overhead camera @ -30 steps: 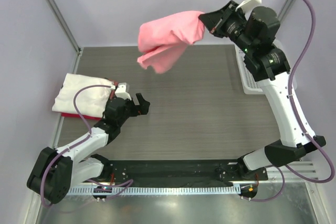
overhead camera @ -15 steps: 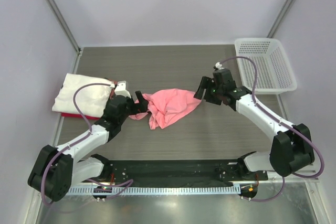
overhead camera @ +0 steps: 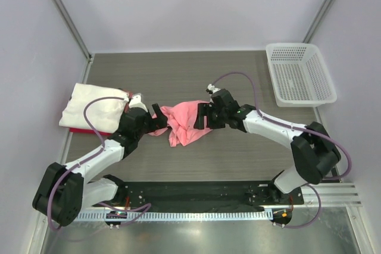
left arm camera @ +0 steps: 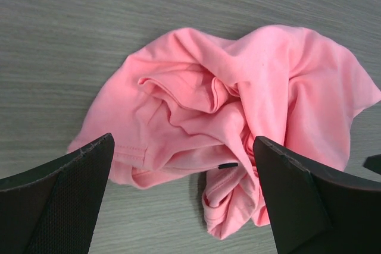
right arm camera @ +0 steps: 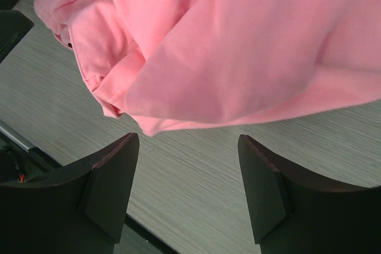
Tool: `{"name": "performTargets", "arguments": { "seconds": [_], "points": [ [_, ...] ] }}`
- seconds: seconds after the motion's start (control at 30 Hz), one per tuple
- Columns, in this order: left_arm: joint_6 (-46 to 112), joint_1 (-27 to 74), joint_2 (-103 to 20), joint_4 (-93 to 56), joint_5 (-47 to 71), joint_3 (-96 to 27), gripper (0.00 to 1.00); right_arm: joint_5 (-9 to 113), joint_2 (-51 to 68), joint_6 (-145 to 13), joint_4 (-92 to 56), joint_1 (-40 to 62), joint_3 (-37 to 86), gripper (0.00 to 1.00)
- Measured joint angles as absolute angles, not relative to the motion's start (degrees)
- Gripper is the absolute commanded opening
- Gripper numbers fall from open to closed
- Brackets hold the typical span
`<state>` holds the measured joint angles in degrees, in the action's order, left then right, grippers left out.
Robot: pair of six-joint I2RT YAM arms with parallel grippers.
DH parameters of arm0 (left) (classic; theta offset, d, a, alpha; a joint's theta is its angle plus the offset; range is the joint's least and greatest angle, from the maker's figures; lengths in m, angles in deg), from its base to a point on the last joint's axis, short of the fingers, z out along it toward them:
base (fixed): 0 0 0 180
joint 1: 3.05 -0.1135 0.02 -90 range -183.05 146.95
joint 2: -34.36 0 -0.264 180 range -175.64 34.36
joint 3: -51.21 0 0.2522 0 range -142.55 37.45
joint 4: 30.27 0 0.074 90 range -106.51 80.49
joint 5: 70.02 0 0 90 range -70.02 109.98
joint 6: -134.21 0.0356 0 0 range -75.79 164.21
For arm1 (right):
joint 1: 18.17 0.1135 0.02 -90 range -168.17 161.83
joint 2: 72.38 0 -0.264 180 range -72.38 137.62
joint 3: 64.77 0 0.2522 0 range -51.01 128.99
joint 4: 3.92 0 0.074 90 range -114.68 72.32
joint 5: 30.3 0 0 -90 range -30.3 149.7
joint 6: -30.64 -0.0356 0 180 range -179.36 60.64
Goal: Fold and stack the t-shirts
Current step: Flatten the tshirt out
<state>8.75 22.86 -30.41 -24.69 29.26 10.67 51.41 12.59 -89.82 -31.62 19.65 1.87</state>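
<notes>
**Jaws released on both sides; pink t-shirt crumpled at mid-table**

Jaws of the left gripper stand fully apart and grasp nothing. Its wrist view shows the garment lying ahead of the gap. Jaws of the right gripper are likewise parted and empty, with cloth just beyond the fingertips and none between them. Whether either gripper brushes the fabric cannot be told.

Location: the pink t-shirt sits in a bunched heap near the centre of the table, between the two grippers. Its layers are twisted over one another, and a stitched hem shows on the side facing the left gripper. The white t-shirt lies folded on the red t-shirt by the left edge; only a red strip shows beneath it. The mesh basket stands at the far right corner, well apart.

Assessment: two garments appear folded and stacked, while the third is not yet flat. The step in hand is judged to be spreading it.

Recommendation: each side should pinch one layer only, at an identifiable edge such as the hem or a shoulder, not the bunched middle. Lift slightly, draw the two holds apart toward the left and right edges until the folds fall out, then lay the cloth flat. Taking several layers at once would likely leave the twist in.
</notes>
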Motion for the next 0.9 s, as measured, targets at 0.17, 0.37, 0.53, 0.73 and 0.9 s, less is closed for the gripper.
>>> {"name": "performTargets", "arguments": {
  "seconds": [0.17,0.37,0.53,0.73,0.9],
  "points": [
    [3.4,22.9,-30.4,-20.7,29.8,10.7,1.0,51.6,18.7,-89.2,-30.9,22.4,6.5,0.75],
    [-2.7,22.9,-28.5,-14.4,31.9,10.7,1.0,52.2,23.6,-87.9,-30.1,24.7,9.7,0.52],
    [-6.9,22.8,-28.1,-12.8,32.3,11.0,0.97,55.7,24.7,-87.2,-30.5,25.3,9.7,0.06],
    [-10.0,21.8,-33.7,-12.6,32.2,10.1,0.69,61.2,23.3,-86.9,-30.7,25.2,9.2,0.01],
    [-11.4,19.2,-39.6,-12.6,32.8,8.2,0.21,63.8,18.6,-86.7,-30.8,25.2,7.9,0.01]
  ]
}}
